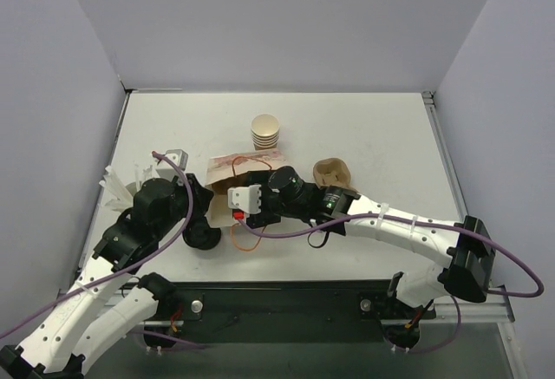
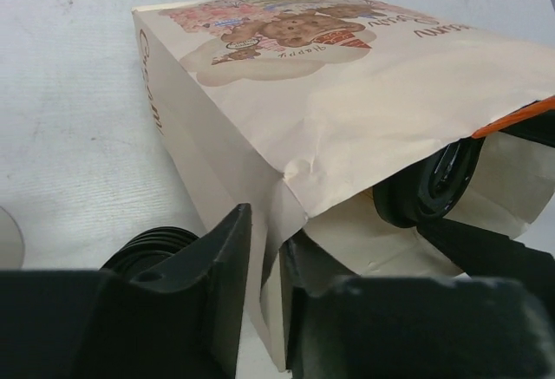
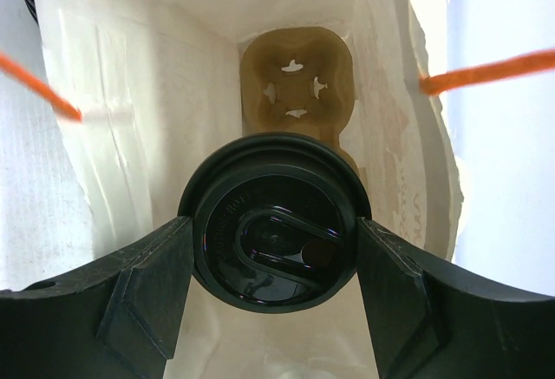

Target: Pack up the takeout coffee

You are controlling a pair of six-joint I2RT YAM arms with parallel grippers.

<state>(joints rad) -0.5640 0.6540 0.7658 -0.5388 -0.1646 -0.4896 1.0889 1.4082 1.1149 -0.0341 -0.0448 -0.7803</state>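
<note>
A printed paper bag (image 1: 227, 171) lies on its side mid-table, mouth toward the arms. My right gripper (image 3: 273, 227) is shut on the takeout coffee, holding its round black lid (image 3: 273, 223) just inside the bag's mouth (image 3: 130, 93). The tan cup is hidden under the lid. The lid also shows in the left wrist view (image 2: 429, 184). A brown pulp carrier (image 3: 295, 84) sits at the bag's far end. My left gripper (image 2: 269, 258) is closing on the bag's mouth edge (image 2: 347, 93). In the top view the grippers (image 1: 206, 205) (image 1: 260, 201) meet at the bag.
A stack of nested tan cups (image 1: 265, 132) stands behind the bag. Another pulp carrier (image 1: 331, 173) lies to the bag's right. A stack of black lids (image 1: 201, 236) sits by my left gripper. White items (image 1: 117, 184) stand at the left edge. Orange bag handles (image 1: 247, 240) trail near.
</note>
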